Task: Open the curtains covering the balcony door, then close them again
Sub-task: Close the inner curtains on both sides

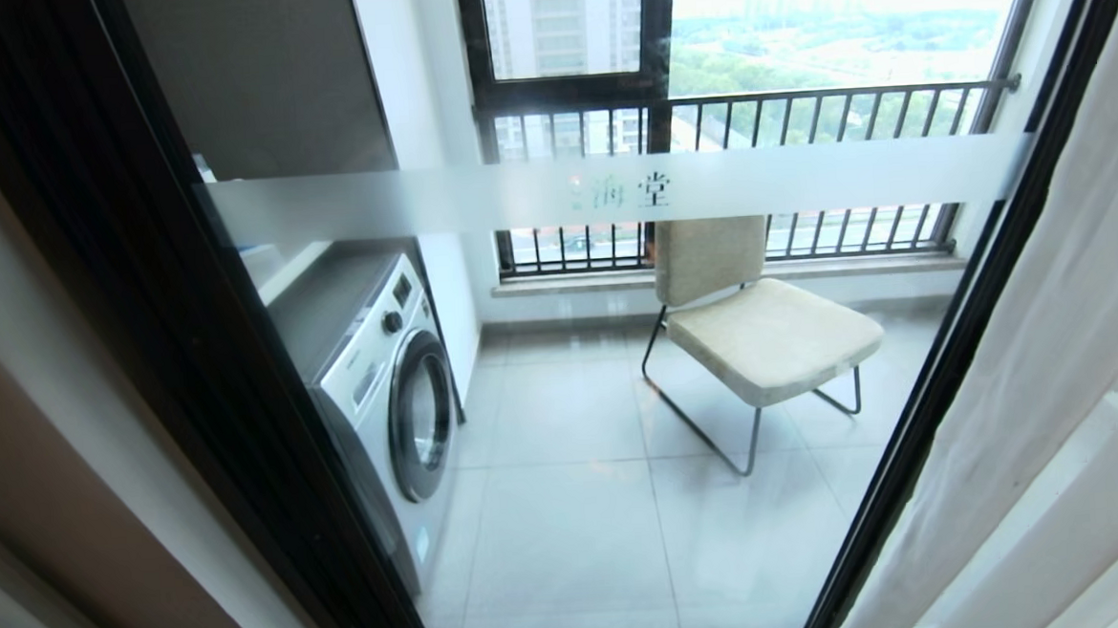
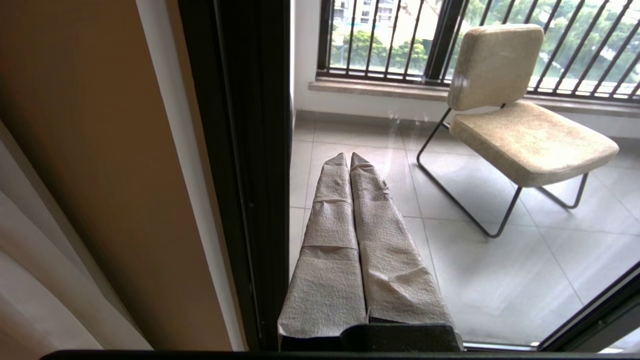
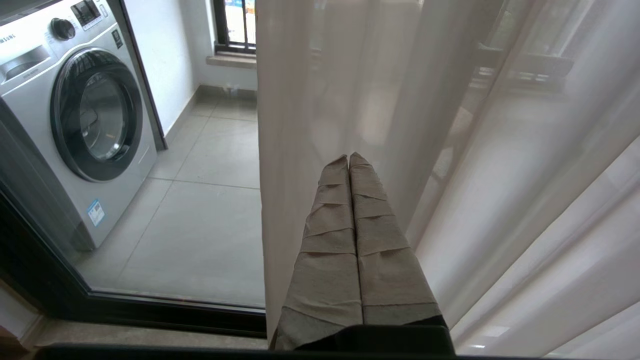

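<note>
Balcony door (image 1: 621, 397) glass fully blocks reach to balcony; black frames either side. Sheer curtains (image 3: 450, 150) hang directly ahead of right gripper (image 3: 349, 156), fingers together. Left gripper (image 2: 349, 155), also closed, faces bare glass beside left frame (image 2: 250, 175).

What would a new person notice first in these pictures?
The glass balcony door fills the middle of the head view, its frosted band running across. Behind it stand a washing machine on the left and a beige chair near the railing. A sheer white curtain hangs at the right edge.
</note>
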Controlling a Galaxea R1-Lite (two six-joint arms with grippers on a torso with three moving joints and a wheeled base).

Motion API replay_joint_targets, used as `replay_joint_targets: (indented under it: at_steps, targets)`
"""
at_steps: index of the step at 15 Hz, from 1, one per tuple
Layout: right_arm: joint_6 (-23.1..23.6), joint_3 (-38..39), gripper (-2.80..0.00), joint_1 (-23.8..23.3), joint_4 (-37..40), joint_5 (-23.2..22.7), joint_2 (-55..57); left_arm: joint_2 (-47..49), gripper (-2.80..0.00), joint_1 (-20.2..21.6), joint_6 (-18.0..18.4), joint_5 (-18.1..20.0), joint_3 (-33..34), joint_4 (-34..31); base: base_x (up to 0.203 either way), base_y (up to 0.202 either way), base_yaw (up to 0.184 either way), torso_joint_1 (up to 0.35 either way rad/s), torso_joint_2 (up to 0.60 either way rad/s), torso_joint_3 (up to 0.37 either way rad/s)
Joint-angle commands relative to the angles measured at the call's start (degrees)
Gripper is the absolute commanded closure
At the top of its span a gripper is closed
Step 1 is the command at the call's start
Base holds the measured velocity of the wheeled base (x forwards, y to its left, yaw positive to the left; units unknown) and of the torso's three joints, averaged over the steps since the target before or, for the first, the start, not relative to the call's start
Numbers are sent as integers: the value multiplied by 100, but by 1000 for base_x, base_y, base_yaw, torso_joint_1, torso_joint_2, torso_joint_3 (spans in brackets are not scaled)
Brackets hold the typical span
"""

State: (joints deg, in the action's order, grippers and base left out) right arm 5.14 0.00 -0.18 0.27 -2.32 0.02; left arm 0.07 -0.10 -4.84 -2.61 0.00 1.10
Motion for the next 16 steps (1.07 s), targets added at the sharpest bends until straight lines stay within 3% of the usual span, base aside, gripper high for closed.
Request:
replay_joint_targets:
  at_steps: [1, 16]
  targets:
    - [4, 0, 0, 1, 0, -6, -2, 1, 0, 1, -8, -3, 0, 5, 0, 0, 0, 0, 0, 0]
    - [4, 0, 0, 1, 0, -6, -2, 1, 0, -7, 0, -3, 0, 5, 0, 0, 0, 0, 0, 0]
